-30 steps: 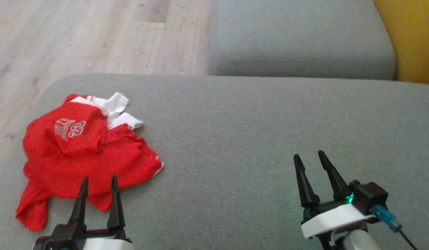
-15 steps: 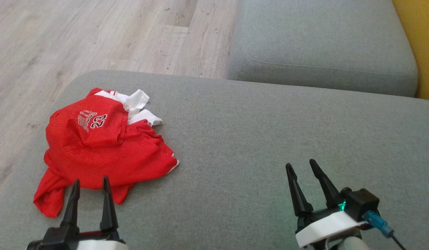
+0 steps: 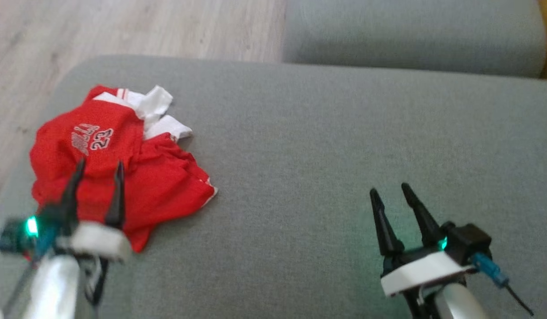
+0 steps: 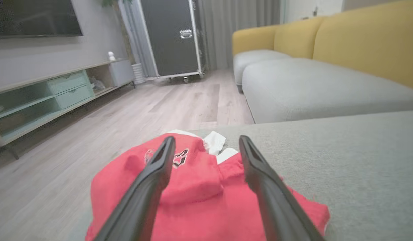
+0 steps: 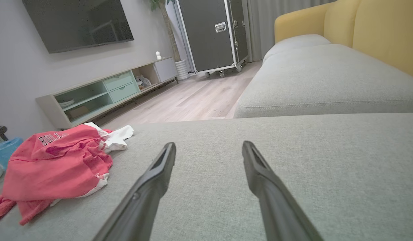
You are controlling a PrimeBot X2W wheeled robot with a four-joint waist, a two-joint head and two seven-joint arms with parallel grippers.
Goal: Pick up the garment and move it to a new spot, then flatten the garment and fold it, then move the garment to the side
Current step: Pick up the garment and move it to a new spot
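Observation:
The garment [image 3: 158, 186] is a crumpled red jersey with white trim and the number 23, lying on the left end of the grey sofa seat [image 3: 326, 155]. My left gripper [image 3: 99, 163] hovers over the garment's near half, open, with nothing between its fingers. In the left wrist view the garment [image 4: 196, 190] lies between and beyond the spread fingers of the left gripper [image 4: 206, 142]. My right gripper [image 3: 389, 189] is open above bare cushion at the lower right, far from the garment. In the right wrist view the garment [image 5: 56, 164] lies to the left of the right gripper [image 5: 209, 144].
The seat's left edge drops to a wooden floor [image 3: 78, 31] close beside the garment. A second grey cushion [image 3: 410, 35] lies beyond, with a yellow backrest [image 5: 387, 30]. Across the room stand a low TV cabinet [image 5: 102, 93] and a black wheeled case [image 5: 213, 33].
My left arm has reached forward so its fingers now stand over the garment. The head camera has shifted as well. The right gripper has held its place.

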